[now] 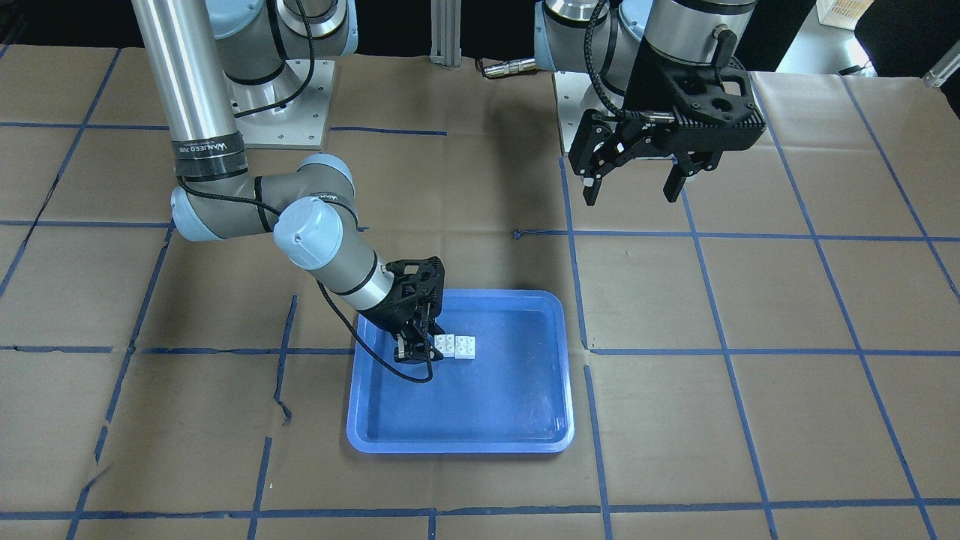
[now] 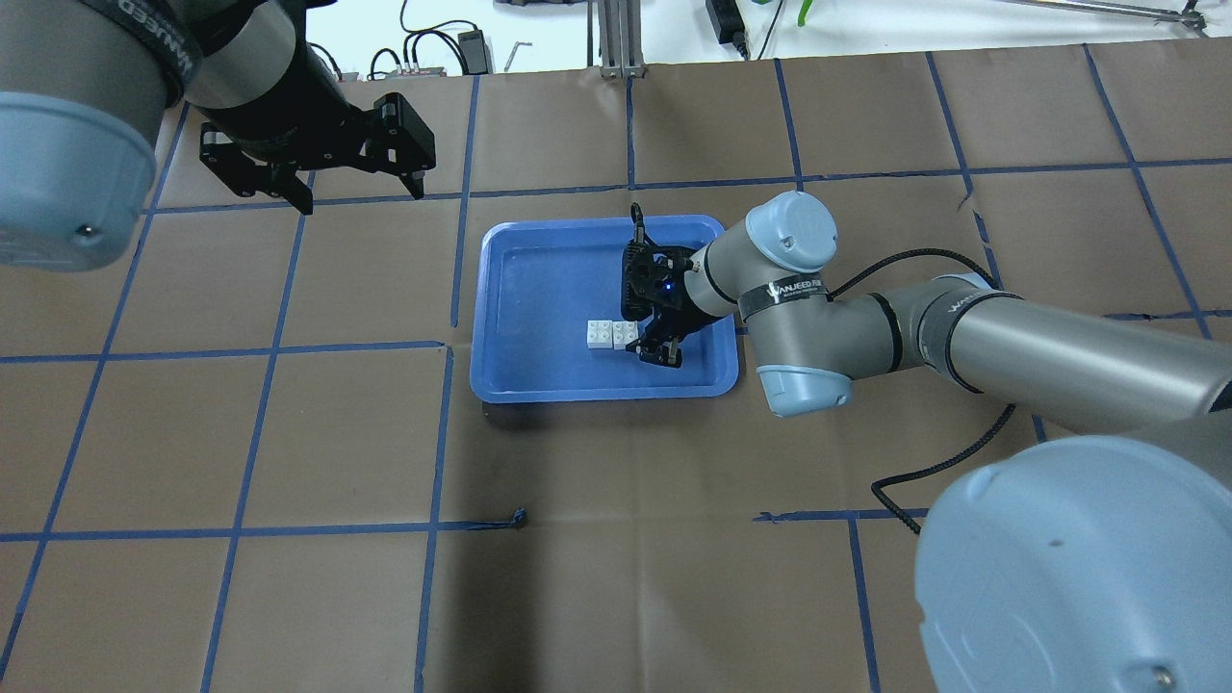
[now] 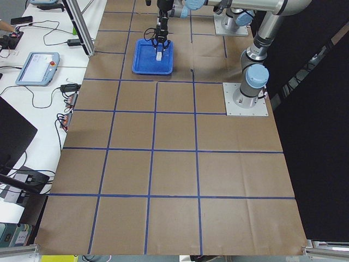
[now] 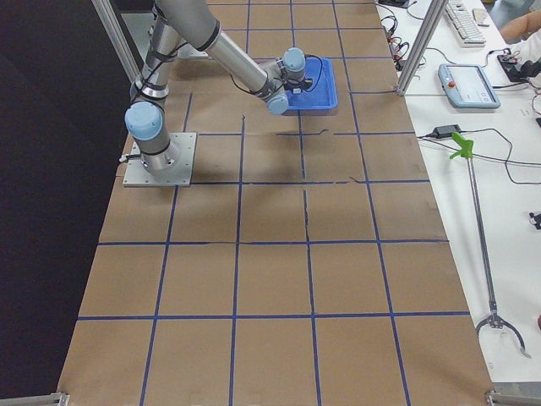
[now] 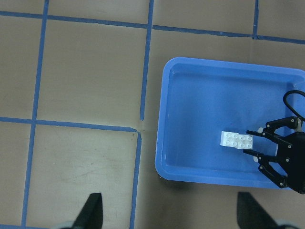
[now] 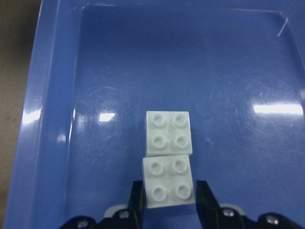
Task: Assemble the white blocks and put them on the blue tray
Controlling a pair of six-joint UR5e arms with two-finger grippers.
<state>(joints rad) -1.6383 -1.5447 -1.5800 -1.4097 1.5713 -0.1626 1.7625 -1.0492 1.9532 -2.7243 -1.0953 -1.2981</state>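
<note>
The two white blocks [image 6: 167,157] lie end to end, touching, on the floor of the blue tray [image 1: 457,448]; I cannot tell whether they are joined. They also show in the overhead view [image 2: 612,334] and the left wrist view [image 5: 237,140]. My right gripper [image 6: 169,191] is low inside the tray, its fingers [image 6: 137,198] against both sides of the nearer block. It also shows in the overhead view [image 2: 653,348]. My left gripper [image 2: 362,199] is open and empty, raised over the table well away from the tray.
Brown paper with blue tape grid lines [image 2: 443,433] covers the table. The tray [image 2: 597,393] sits near the middle. The right arm's elbow [image 2: 794,318] and its black cable [image 2: 962,452] hang over the table beside the tray. Arm base plates [image 1: 289,105] stand at the robot's side.
</note>
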